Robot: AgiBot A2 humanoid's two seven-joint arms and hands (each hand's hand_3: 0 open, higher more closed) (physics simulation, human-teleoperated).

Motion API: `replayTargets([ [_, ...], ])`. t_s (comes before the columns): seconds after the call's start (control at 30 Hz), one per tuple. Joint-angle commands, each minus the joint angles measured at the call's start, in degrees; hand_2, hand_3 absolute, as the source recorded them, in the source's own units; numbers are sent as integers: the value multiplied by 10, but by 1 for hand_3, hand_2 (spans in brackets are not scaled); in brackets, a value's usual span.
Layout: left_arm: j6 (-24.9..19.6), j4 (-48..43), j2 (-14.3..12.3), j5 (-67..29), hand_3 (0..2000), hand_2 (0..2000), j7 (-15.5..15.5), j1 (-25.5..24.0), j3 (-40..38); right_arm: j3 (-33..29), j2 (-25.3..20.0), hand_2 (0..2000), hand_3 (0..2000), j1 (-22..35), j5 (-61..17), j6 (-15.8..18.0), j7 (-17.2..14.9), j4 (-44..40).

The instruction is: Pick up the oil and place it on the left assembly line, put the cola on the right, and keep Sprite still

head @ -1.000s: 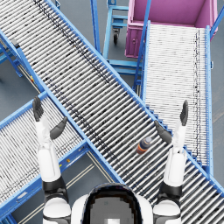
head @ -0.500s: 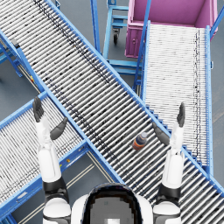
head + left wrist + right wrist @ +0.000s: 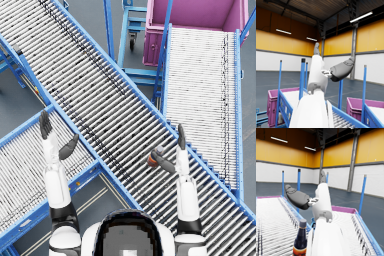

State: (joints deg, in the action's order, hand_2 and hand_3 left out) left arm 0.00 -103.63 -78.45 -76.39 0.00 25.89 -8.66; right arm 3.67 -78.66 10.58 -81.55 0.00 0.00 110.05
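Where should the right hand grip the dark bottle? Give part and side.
Grip the dark bottle round its wide body at the orange label, below the narrow neck. It stands upright on the roller conveyor, so probably come in level from the robot's right, where the open right hand is beside it.

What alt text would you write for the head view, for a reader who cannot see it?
A dark bottle with an orange label stands on the diagonal roller conveyor, close beside the raised, open right robot hand. The left robot hand is raised, empty, over the left conveyor; a pink bin sits beyond the right conveyor.
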Motion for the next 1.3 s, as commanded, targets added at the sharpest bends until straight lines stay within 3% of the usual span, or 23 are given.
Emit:
replayTargets([
  [0.03,0,-9,1,0,0,0,0,6,-2,27,2,0,0,-8,0,0,0,-20],
  [0.13,0,-11,0,0,0,0,0,8,2,42,0,0,0,-10,0,0,0,-48],
  [0.4,0,-4,-1,0,0,0,0,8,-2,92,-25,0,0,33,0,0,0,-223],
  [0.7,0,0,-3,0,0,0,0,11,-4,109,-39,0,0,49,0,0,0,-333],
  [1.1,0,7,-5,0,0,0,0,7,-32,151,-84,0,0,139,0,0,0,-542],
  [1.13,0,8,-5,0,0,0,0,8,-34,149,-84,1361,327,138,0,0,0,-534],
  [1.17,0,6,-4,0,0,0,0,12,-41,146,-84,2000,653,138,0,0,0,-539],
  [1.3,0,-7,-4,0,0,0,0,14,-42,146,-87,2000,1960,140,0,-10,3,-555],
])
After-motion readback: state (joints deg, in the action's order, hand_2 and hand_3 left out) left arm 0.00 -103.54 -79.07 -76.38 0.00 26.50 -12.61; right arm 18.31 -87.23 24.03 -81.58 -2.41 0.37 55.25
